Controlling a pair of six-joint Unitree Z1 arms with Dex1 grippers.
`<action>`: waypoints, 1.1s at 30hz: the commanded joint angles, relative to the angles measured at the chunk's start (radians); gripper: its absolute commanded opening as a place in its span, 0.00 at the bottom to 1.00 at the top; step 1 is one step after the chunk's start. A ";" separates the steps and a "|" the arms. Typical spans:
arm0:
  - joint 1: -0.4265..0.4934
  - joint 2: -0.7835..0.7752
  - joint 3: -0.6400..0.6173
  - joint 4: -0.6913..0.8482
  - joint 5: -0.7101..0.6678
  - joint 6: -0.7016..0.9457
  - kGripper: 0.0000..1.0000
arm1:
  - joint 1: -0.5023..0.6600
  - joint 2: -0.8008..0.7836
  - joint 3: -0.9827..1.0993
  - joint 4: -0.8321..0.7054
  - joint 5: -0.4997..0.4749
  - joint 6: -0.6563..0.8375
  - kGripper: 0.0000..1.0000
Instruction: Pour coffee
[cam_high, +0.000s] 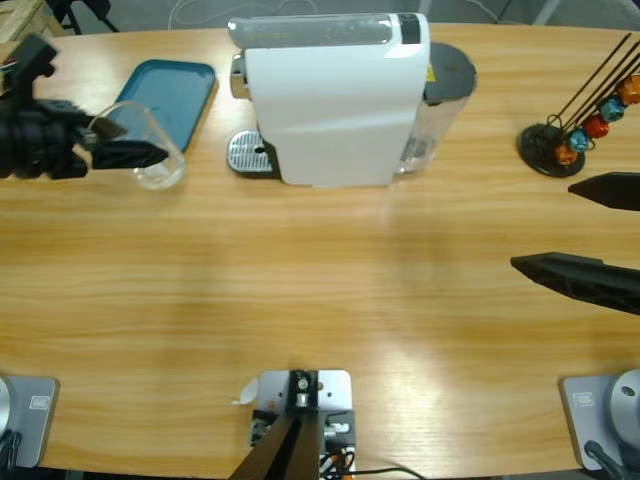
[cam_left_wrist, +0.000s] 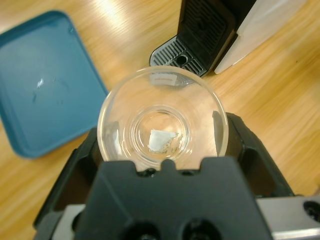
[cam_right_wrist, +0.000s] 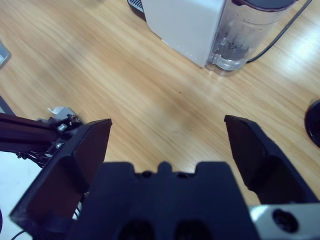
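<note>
A clear glass tumbler (cam_high: 152, 150) is held at the far left of the table, with my left gripper (cam_high: 125, 147) shut on it. The left wrist view looks straight down into the tumbler (cam_left_wrist: 162, 120), with the black jaws of the left gripper (cam_left_wrist: 162, 137) pressed to both its sides. A ragged white patch shows at its base, and the coffee is out of view. The white coffee machine (cam_high: 330, 100) stands at the back middle, its metal drip tray (cam_high: 245, 155) just right of the glass. My right gripper (cam_high: 545, 225) hovers open and holds nothing at the right edge.
A teal tray (cam_high: 170, 95) lies behind the glass at the back left. The machine's water tank (cam_high: 440, 110) sits on its right side. A black capsule rack (cam_high: 575, 125) with coloured capsules stands at the back right. Bare wood lies between the arms.
</note>
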 joint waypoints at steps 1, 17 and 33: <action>0.023 0.214 -0.065 -0.075 -0.069 0.109 0.66 | -0.007 -0.008 0.035 0.025 -0.027 -0.008 1.00; 0.044 0.423 -0.212 -0.175 -0.085 0.133 0.67 | -0.009 -0.008 0.014 0.062 -0.033 -0.008 0.99; -0.023 0.529 -0.262 -0.190 -0.138 0.124 0.67 | -0.023 -0.082 0.028 0.135 -0.033 -0.006 0.99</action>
